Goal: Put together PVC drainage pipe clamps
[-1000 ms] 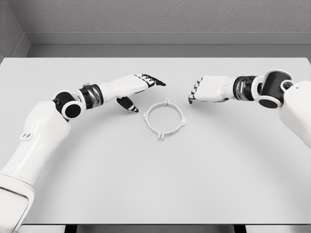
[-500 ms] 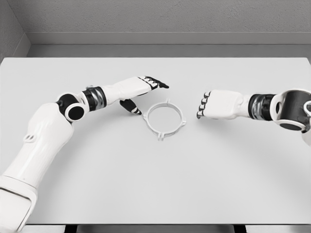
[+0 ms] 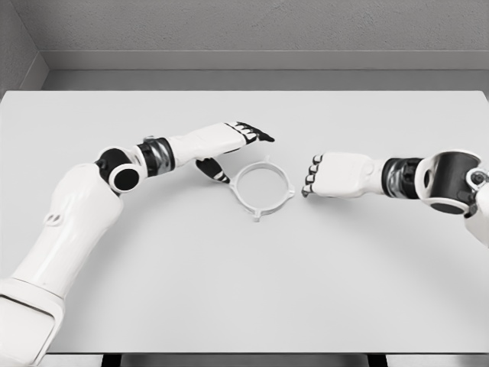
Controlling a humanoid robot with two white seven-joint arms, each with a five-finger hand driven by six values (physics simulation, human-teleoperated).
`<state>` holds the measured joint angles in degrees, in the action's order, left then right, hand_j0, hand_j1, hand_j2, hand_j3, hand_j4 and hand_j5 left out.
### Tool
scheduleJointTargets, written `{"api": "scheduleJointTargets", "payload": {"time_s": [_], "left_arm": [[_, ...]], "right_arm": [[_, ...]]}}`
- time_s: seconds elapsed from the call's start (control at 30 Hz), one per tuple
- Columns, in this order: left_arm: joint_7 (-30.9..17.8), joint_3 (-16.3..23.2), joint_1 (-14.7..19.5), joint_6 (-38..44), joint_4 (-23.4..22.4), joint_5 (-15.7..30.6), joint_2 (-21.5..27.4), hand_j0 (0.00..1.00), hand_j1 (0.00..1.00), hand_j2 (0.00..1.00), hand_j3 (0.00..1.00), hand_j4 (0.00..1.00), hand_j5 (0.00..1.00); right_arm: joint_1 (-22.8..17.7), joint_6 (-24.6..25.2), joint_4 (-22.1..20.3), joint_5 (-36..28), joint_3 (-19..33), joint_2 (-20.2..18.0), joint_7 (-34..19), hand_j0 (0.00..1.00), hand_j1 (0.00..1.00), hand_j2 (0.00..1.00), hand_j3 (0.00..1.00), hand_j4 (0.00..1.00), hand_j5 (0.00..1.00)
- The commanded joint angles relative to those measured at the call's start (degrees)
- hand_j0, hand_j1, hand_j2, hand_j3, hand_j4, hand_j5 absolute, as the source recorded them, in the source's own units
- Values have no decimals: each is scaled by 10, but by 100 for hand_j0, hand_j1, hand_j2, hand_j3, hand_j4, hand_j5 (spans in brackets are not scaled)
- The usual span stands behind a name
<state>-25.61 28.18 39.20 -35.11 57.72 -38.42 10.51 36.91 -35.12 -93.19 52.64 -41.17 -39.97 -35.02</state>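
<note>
The clamp ring (image 3: 263, 189) lies flat mid-desk between both hands: the spread, empty left hand (image 3: 229, 147) sits just beside its left rim, nearer than the curled, empty right hand (image 3: 332, 174).

The picture is bright and even, with soft light from above. The white table (image 3: 244, 290) has no glare. Only faint, pale shadows lie under the arms. Everything looks sharp, with no blur. The edges do not bend.
</note>
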Motion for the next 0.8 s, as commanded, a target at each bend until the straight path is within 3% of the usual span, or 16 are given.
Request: {"api": "scheduleJointTargets", "payload": {"time_s": [0.0,0.2,0.4,0.43,0.5,0.57,0.6,0.77], "left_arm": [[-2,-1,1,1,3,4,-3,100,100,100,100,100,100],[-1,-2,4,1,-3,9,12,100,100,100,100,100,100],[0,-4,8,1,0,30,59,100,100,100,100,100,100],[0,-5,11,1,1,34,79,100,100,100,100,100,100],[0,-6,18,1,3,64,132,100,100,100,100,100,100],[0,-22,23,1,2,73,169,100,100,100,100,100,100],[0,-28,23,1,2,73,188,100,100,100,100,100,100],[0,-40,24,1,12,74,216,100,100,100,100,100,100]], "right_arm": [[0,1,0,0,-1,5,0,76,76,76,76,76,76],[6,1,2,-3,5,-2,0,76,76,76,76,76,76],[-1,1,-6,-9,79,-56,0,80,80,80,80,80,80],[-10,1,-6,-63,101,-75,0,82,82,82,82,82,82],[-51,1,1,-221,172,-111,0,98,98,98,98,98,98],[-93,1,8,-305,236,-116,0,100,100,100,100,100,100],[-106,1,11,-338,241,-116,0,100,100,100,100,100,100],[-127,1,10,-345,236,-109,0,100,100,100,100,100,100]]}}
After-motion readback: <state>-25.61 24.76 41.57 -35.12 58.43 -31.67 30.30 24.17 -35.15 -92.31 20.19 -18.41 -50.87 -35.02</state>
